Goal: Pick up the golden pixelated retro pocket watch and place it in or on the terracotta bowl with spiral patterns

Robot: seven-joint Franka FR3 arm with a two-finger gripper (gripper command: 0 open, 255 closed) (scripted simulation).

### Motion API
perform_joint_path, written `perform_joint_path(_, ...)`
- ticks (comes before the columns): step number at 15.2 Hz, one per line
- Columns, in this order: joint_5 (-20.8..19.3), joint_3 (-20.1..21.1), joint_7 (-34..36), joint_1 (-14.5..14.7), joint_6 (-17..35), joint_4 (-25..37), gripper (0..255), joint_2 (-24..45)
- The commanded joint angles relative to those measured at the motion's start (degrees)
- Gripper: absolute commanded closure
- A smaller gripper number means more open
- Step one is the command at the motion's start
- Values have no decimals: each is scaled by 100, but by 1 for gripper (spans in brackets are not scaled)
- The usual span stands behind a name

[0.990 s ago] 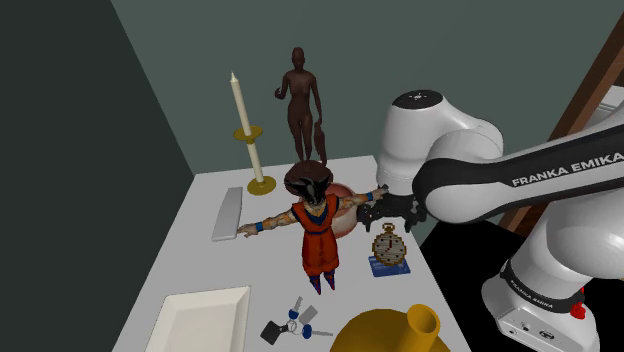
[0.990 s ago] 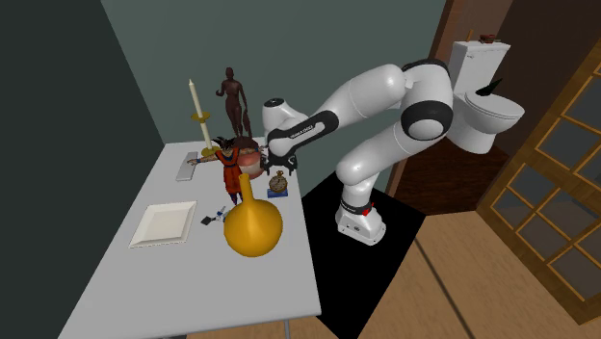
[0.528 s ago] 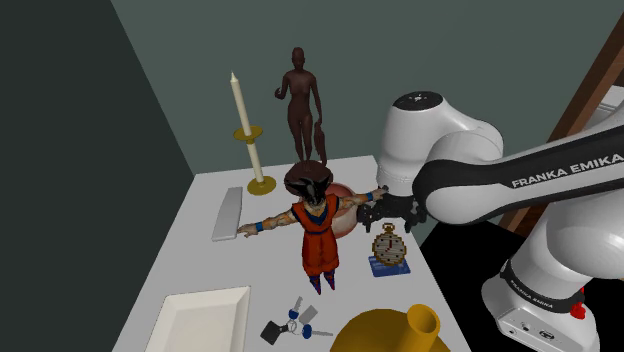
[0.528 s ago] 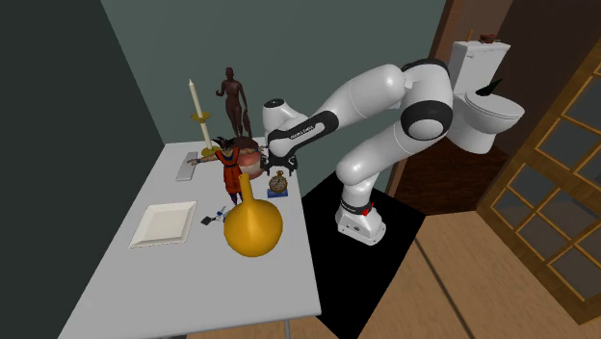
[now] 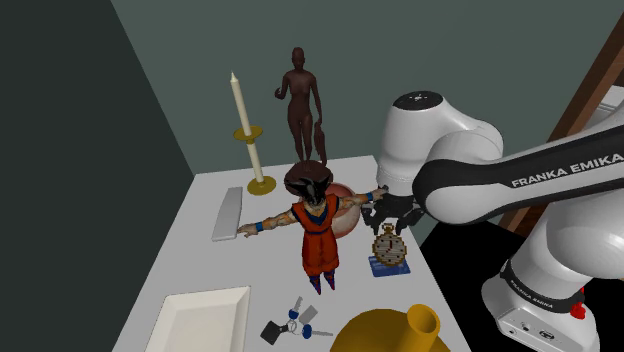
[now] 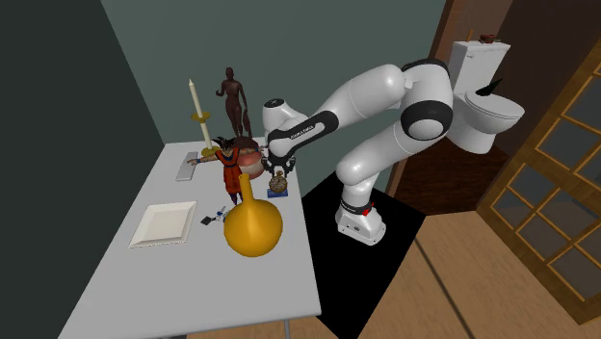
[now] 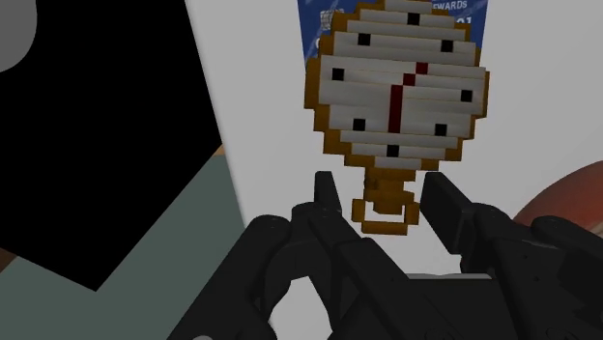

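The golden pixelated pocket watch [image 5: 389, 243] [image 6: 278, 180] [image 7: 396, 87] stands upright on a blue card [image 5: 390, 266] near the table's edge by the stand. My black gripper [image 5: 388, 215] [image 7: 382, 198] hangs just above it. Its fingers stand on either side of the watch's crown ring, narrowly apart from it with small gaps showing. The terracotta bowl [image 5: 346, 213] [image 6: 248, 151] [image 7: 570, 193] sits close beside the watch, partly hidden behind an orange-suited figure.
The orange-suited figure [image 5: 318, 225] with outstretched arms stands right beside the watch. A golden vase [image 5: 385, 335], keys [image 5: 295, 322] and a white tray [image 5: 200, 320] lie nearer the front. A candle [image 5: 245, 135], dark statue [image 5: 300, 100] and grey slab [image 5: 228, 213] stand further back.
The fingers have drawn in from wide apart to close on both sides of the watch's crown. The arm and the watch have not moved.
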Motion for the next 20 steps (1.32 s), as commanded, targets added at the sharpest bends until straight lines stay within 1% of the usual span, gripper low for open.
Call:
perform_joint_path(1,1,2,0,1,-2,-2,255,3)
perform_joint_path(2,3,2,0,3,1,-6,255,1)
perform_joint_path(10,-163,-279,-36,13,-831,363,255,-470)
perform_joint_path(19,-363,-552,-60,-29,-1657,874,255,-791)
perform_joint_path(20,-339,-530,-67,-19,-1560,792,255,-776)
